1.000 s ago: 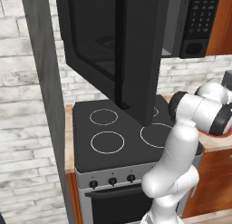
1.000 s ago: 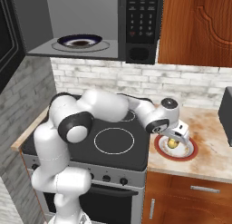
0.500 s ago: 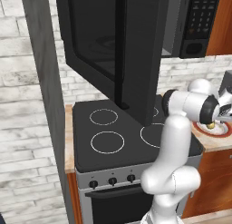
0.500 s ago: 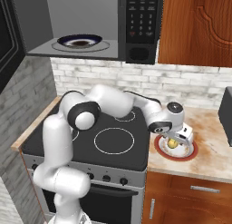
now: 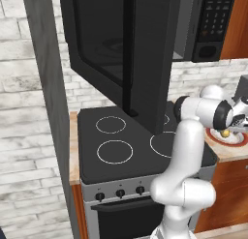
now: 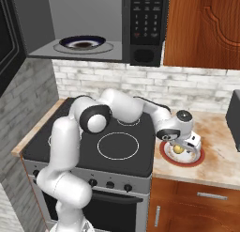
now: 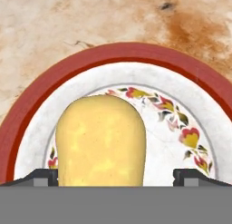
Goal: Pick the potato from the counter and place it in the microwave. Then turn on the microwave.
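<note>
Whitewashed brick backs the kitchen you are looking at, with a grey wall panel on the far left. Next to it, the large black microwave hangs open above the stove, its dark glass door swung out toward you and a blue-rimmed dish sitting inside on the turntable; its keypad panel is on the right side. Below, you see the black glass stovetop with white rings and the oven knobs along its front. Moving right, the light tan marbled stone bench carries a white plate with a red rim, and the small yellowish-tan oval potato lies on that plate, just beside the stove's edge. Your tool is down over the plate with its fingers spread wide apart; in the hand view the dark fingertips stand on either side of the potato, neither clearly touching it. A reddish-brown wooden cabinet hangs above on the right, and a dark box edge stands at the far right of the bench.
</note>
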